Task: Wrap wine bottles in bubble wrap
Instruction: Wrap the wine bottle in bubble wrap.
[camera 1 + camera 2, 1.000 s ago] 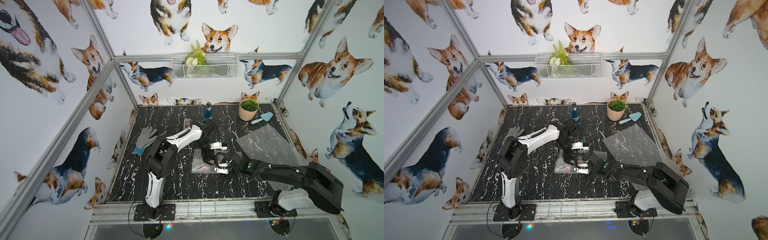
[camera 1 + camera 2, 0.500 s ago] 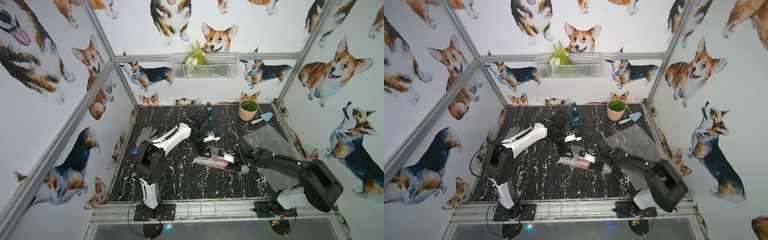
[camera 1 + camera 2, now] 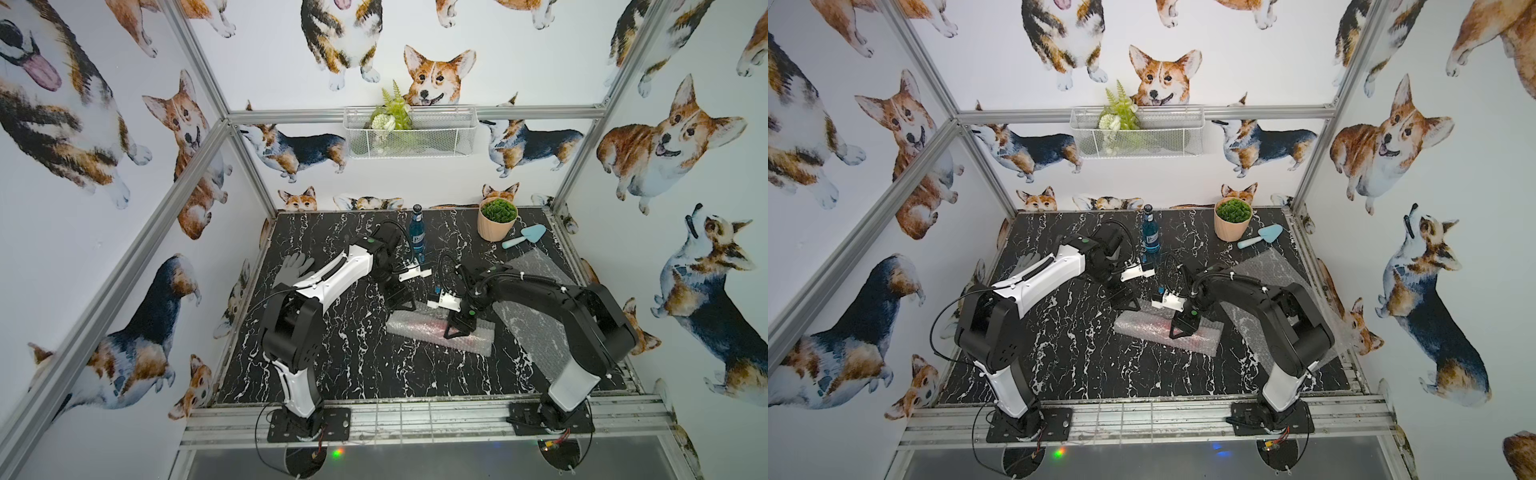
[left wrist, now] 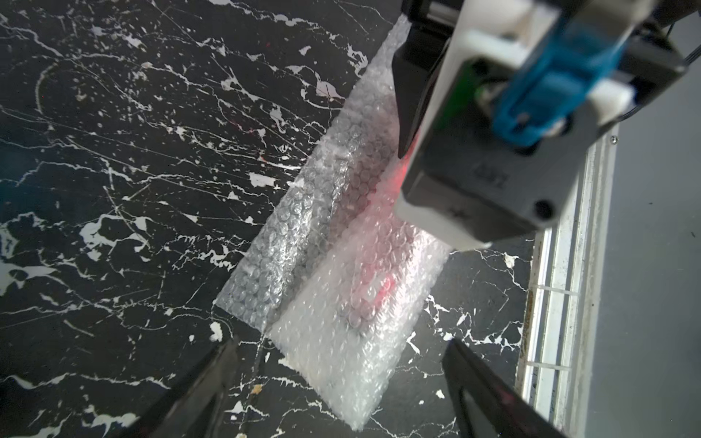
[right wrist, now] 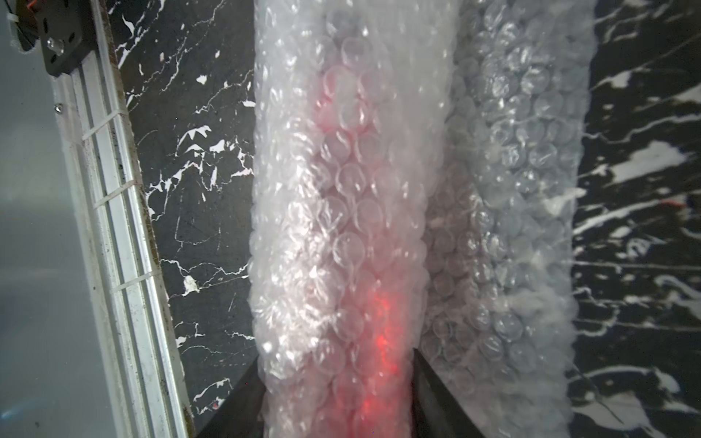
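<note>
The red bottle lies on the tabletop, rolled in bubble wrap with a loose flap beside it, so the first wrap looks nearly done; the right end effector is half closed, pinching the roll; the left end effector hangs wide open, empty, by the roll's end; next, likely roll over the flap, then the standing blue bottle and spare sheet.

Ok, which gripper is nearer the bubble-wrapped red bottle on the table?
Right. The right gripper has its jaws closed around the bubble-wrapped red bottle, toward one end. The left gripper hangs open just above its other end.
</note>
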`<action>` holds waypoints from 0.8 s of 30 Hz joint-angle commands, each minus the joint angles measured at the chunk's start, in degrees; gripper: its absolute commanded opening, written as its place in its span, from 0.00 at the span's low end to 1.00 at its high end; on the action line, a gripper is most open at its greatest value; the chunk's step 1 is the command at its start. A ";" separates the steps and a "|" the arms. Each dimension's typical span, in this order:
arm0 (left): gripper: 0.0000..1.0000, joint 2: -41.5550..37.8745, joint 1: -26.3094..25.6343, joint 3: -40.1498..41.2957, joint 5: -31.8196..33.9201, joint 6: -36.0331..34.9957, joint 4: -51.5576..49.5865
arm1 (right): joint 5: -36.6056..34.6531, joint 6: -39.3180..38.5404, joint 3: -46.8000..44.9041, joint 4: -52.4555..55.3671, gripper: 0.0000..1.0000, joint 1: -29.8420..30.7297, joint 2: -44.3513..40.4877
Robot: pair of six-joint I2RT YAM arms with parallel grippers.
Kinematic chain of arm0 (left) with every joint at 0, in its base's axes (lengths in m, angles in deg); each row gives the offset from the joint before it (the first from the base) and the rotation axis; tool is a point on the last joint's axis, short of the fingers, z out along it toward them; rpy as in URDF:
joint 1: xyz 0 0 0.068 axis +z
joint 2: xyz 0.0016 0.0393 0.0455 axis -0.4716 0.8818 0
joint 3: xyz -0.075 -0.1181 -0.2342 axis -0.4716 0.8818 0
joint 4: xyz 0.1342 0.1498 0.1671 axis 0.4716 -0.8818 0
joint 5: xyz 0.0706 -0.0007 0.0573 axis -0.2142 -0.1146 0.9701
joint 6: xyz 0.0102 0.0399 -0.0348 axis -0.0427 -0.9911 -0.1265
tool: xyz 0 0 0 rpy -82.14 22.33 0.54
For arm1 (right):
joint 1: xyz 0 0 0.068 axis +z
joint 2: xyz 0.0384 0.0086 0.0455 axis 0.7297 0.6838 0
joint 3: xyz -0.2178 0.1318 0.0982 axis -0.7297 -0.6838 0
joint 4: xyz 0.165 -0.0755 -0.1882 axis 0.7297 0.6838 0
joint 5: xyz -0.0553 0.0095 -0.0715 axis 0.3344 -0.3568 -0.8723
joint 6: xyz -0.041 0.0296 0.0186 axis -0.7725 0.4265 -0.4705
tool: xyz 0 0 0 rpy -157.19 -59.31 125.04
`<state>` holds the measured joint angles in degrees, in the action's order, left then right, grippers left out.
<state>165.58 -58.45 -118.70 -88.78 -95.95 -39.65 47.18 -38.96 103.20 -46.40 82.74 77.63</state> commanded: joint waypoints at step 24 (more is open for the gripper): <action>0.88 -13.82 5.54 9.86 1.55 3.99 1.90 | -0.19 4.62 3.39 -1.42 0.74 8.07 1.73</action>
<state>152.96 -53.00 -109.59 -86.00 -93.02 -37.70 47.71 -35.40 107.07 -45.55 91.09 80.96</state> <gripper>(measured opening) 0.884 0.725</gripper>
